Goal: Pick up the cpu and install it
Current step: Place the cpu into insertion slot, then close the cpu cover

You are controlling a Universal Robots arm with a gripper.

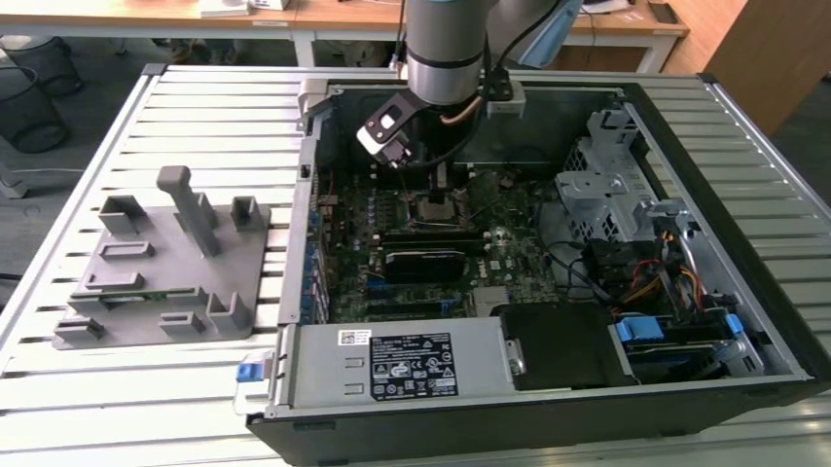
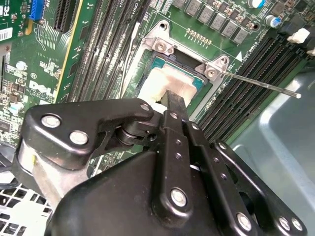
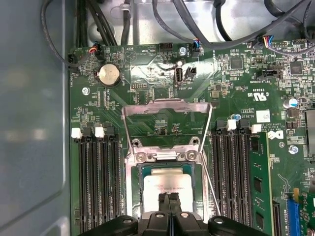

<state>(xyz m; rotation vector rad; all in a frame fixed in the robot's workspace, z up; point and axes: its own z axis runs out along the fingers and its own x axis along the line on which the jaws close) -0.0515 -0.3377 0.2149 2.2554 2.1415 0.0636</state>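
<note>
The cpu (image 3: pixel 167 183), a flat square chip with a pale silver top, lies inside the socket frame (image 3: pixel 134 191) on the green motherboard; in the second wrist view the cpu (image 2: pixel 170 80) sits between the frame's two screwed corners. My gripper (image 3: pixel 168 197) hangs straight over the chip, its two black fingers pressed together with nothing between them. In the second wrist view the gripper (image 2: pixel 175 96) has its tips on or just above the chip's top; I cannot tell which. The socket's metal load plate (image 3: pixel 167 104) stands flipped open. In the exterior view the gripper (image 1: pixel 442 197) is low inside the computer case.
The thin socket lever (image 2: pixel 261 83) sticks out beside the socket. Memory slots (image 3: pixel 96 182) flank it on both sides. In the exterior view a grey fixture block (image 1: pixel 162 263) stands on the slatted table to the left, with the power supply (image 1: pixel 403 365) in front and a drive cage (image 1: pixel 604 185) to the right.
</note>
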